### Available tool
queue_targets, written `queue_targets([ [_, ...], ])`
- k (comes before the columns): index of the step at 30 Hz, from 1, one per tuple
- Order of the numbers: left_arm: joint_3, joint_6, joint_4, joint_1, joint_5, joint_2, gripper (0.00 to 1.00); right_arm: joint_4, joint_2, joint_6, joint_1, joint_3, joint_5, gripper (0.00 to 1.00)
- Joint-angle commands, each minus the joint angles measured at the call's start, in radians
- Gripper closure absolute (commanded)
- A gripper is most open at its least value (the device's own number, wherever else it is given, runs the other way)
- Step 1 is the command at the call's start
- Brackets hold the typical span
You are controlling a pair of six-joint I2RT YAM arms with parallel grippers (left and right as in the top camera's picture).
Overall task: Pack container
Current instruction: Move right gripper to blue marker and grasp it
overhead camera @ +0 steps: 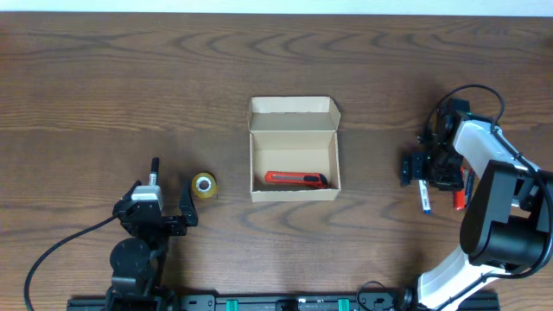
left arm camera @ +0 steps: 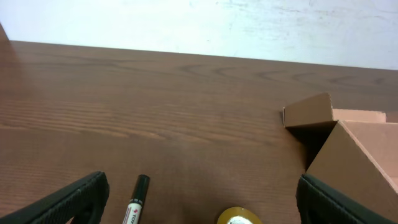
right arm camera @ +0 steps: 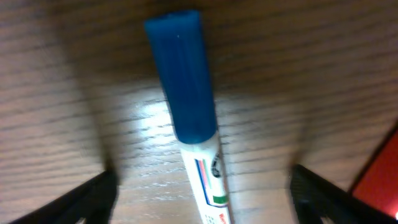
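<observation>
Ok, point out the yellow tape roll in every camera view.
Overhead: the tape roll sits left of the cardboard box, lower-left of centre.
Left wrist: tape roll at the bottom edge, right of centre, only its top showing.
Right wrist: not in it.
Shared landmark: the cardboard box, central in the overhead view and at the right edge of the left wrist view; the right wrist view lacks it.
</observation>
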Motion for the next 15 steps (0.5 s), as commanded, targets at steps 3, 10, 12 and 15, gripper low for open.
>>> queue_targets([
  [3,-0.027,0.006,-0.012,0.006,0.014,-0.007,0.05,0.015,0.04,-0.005,-0.006,-0.005,0.015,0.51],
  [10,-0.027,0.006,-0.012,0.006,0.014,-0.007,0.05,0.014,0.04,-0.016,-0.006,-0.005,0.014,0.76],
  [12,-0.027,0.006,-0.012,0.006,0.014,-0.007,0.05,0.014,0.04,-0.016,-0.006,-0.005,0.014,0.89],
  [15,-0.027,0.006,-0.012,0.006,0.014,-0.007,0.05,0.014,0.04,-0.016,-0.006,-0.005,0.014,0.93],
])
